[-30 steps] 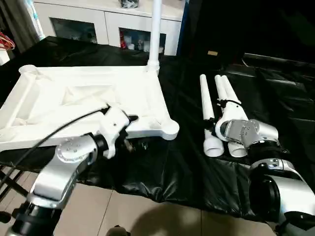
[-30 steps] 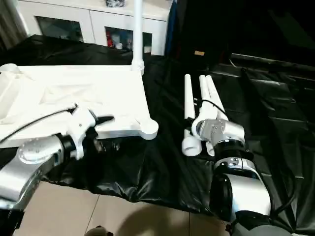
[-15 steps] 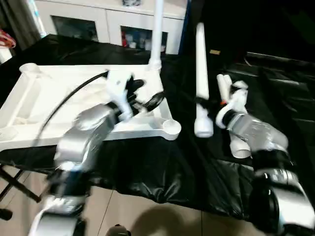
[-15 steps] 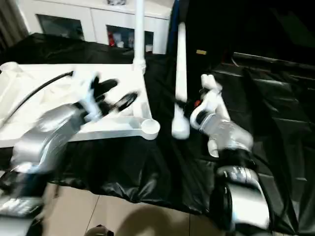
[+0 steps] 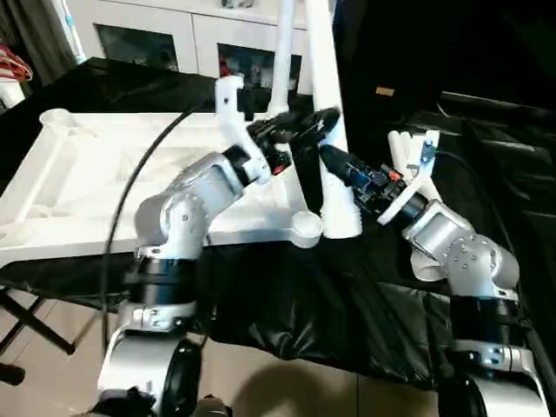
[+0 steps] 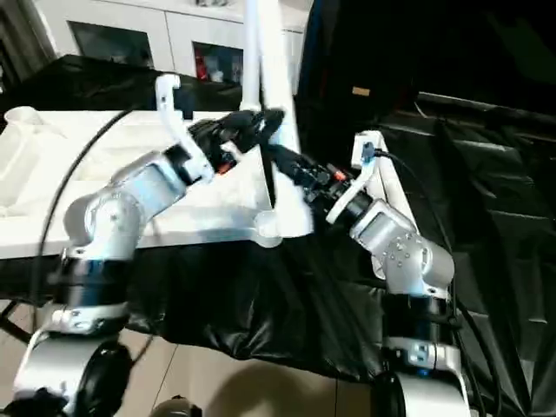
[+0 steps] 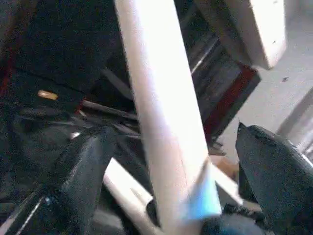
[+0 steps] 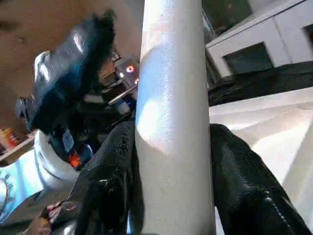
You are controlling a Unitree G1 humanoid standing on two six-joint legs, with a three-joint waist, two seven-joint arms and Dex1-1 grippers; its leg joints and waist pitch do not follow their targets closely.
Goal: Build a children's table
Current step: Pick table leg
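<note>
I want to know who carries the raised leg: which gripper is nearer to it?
Right. The right gripper is clamped on the raised leg; the left gripper straddles the leg higher up, open, its fingers apart from it.

no text, label or number here can be read.

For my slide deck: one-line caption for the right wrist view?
Right gripper clamps an upright white table leg, tabletop behind.

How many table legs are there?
4: an upright leg in the tabletop's far corner, a held leg in the right gripper, two lying legs on the black cloth behind the right arm.
</note>
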